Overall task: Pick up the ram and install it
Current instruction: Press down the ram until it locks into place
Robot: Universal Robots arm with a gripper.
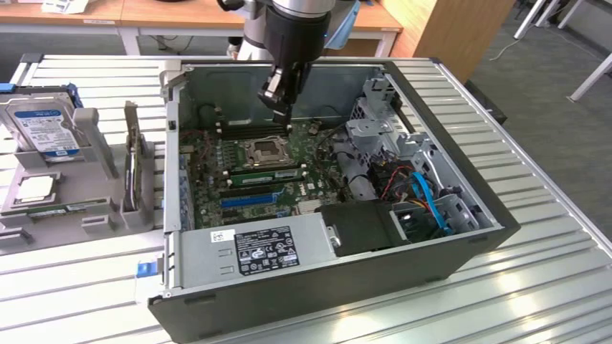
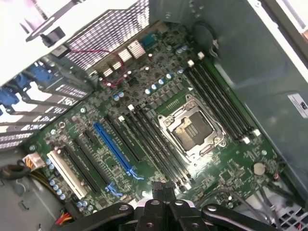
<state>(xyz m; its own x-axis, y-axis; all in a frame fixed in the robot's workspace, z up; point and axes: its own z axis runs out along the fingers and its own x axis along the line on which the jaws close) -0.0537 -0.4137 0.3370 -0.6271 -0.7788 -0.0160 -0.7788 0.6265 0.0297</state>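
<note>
Honestly, the hand [image 1: 277, 107] is hanging with its fingers pressed together and gripping nothing, up over the green motherboard [image 1: 206, 179] inside the open black tower case [image 1: 335, 315].

As far as I can tell, the ram [image 1: 59, 209], a slim green circuit-board stick, is lying flat in the grey plastic parts tray [image 1: 96, 136]. That's way off at about 9 o'clock from the case in the exterior view, nowhere near the hand. There's also a green strip [image 1: 260, 173] sitting in a slot at 6 o'clock from the empty square silver processor socket [image 1: 266, 150]. I'm reading it as another stick, but I'm not betting on it.

What I'm worrying about:
- The stick is lying low in its recess, so fingers coming down on it could be skidding off the thin edge or tipping it.
- The case walls are crowding the hand, so a sloppy exit could be clipping the rim.
- If the stick is going in tilted or off the slot, pressing could be flexing the board or bending contacts.

For writing, the big blue-and-silver hard drive [image 1: 43, 129] standing in the tray is carrying a white-and-blue label. The silver power supply box [image 1: 258, 247] at 6 o'clock in the case has a black-and-white one. In the wrist view a white sticker [image 2: 298, 103] is showing on the case wall. None of the print is reading clearly, so I'm not naming any brands.
</note>
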